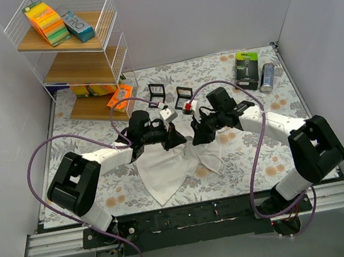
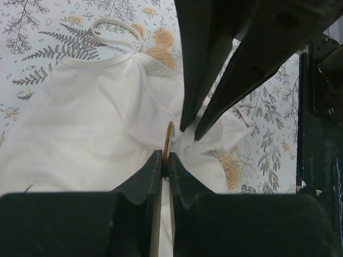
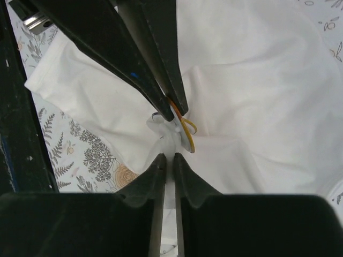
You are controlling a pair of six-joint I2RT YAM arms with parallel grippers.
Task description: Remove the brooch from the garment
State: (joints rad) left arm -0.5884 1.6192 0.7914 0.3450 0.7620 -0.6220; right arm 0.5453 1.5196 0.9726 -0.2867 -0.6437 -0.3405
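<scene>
A white garment (image 1: pixel 165 169) lies on the floral cloth at the table's near middle, bunched up where both grippers meet. The brooch (image 3: pixel 187 131) is a thin gold-rimmed disc seen edge-on; it also shows in the left wrist view (image 2: pixel 169 136). My left gripper (image 2: pixel 165 159) is shut on the brooch's edge; in the top view it (image 1: pixel 177 137) is at the garment's upper part. My right gripper (image 3: pixel 166 156) is shut on a pinch of white fabric just beside the brooch, and its fingers face the left ones in the top view (image 1: pixel 197 137).
A wire shelf (image 1: pixel 73 52) with boxes stands at the back left. Two small open black boxes (image 1: pixel 183 93) lie behind the grippers. A green-black package (image 1: pixel 247 69) and a grey can (image 1: pixel 267 77) sit at the back right. A loop strap (image 2: pixel 115 32) of the garment lies on the cloth.
</scene>
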